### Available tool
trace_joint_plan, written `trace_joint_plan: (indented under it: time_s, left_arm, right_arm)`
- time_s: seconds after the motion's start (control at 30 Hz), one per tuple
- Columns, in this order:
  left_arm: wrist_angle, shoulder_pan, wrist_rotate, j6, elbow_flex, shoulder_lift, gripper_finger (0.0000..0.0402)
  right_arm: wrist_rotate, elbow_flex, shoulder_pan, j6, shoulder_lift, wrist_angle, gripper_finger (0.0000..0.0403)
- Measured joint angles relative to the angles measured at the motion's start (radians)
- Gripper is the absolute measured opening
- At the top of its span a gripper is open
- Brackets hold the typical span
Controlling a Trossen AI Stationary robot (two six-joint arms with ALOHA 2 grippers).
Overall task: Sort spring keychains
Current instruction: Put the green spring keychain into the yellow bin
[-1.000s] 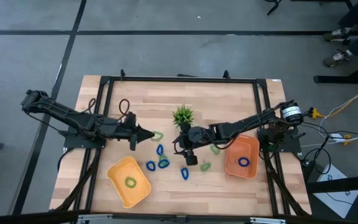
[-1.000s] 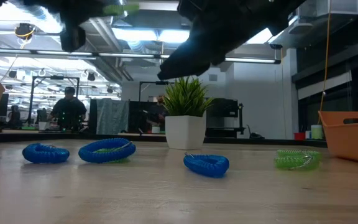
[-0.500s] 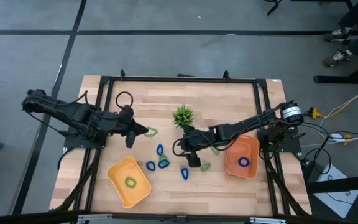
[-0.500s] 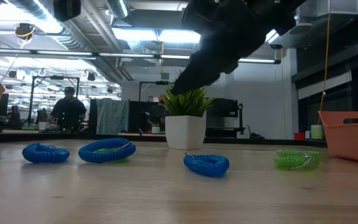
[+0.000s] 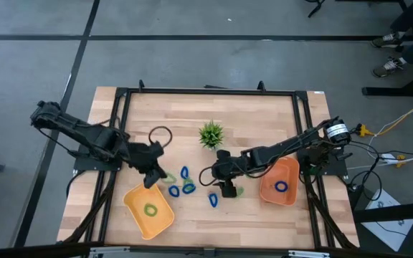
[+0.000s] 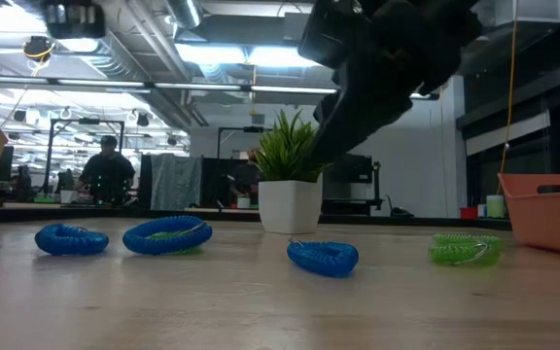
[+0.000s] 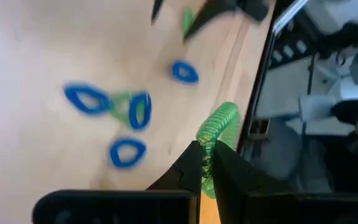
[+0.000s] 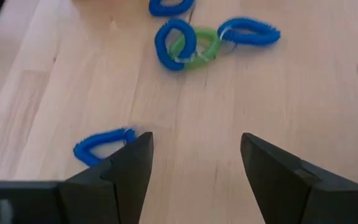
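The left wrist view is blurred, but the left gripper (image 7: 205,167) pinches a green keychain (image 7: 218,126), a coiled loop, seemingly just above the yellow tray (image 5: 149,208). The right gripper (image 8: 194,163) hangs wide apart over the table (image 5: 264,115), near a blue keychain (image 8: 103,144).

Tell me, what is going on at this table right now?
Two dark robot arms are sorting small coiled spring keychains by colour. The left gripper is shut on a light green coiled keychain near the yellow-orange tray, which already holds a green one. The right gripper hovers open over the wooden table, near a loose blue keychain. The orange tray holds a blue one.
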Motion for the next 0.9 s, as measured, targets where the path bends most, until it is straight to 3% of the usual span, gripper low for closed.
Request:
trace_joint_plan:
  time_s: [0.57,0.9]
  left_arm:
    - [-0.074,-0.106,0.161,-0.203,0.0,0.165,0.0017]
    - [-0.073,-0.181,0.15,-0.271,0.0,0.167,0.0017]
  right_arm:
    - [0.0,0.0,0.015,0.1,0.0,-0.063,0.0242]
    - [0.001,0.0,0.015,0.052,0.0,-0.061,0.0242]
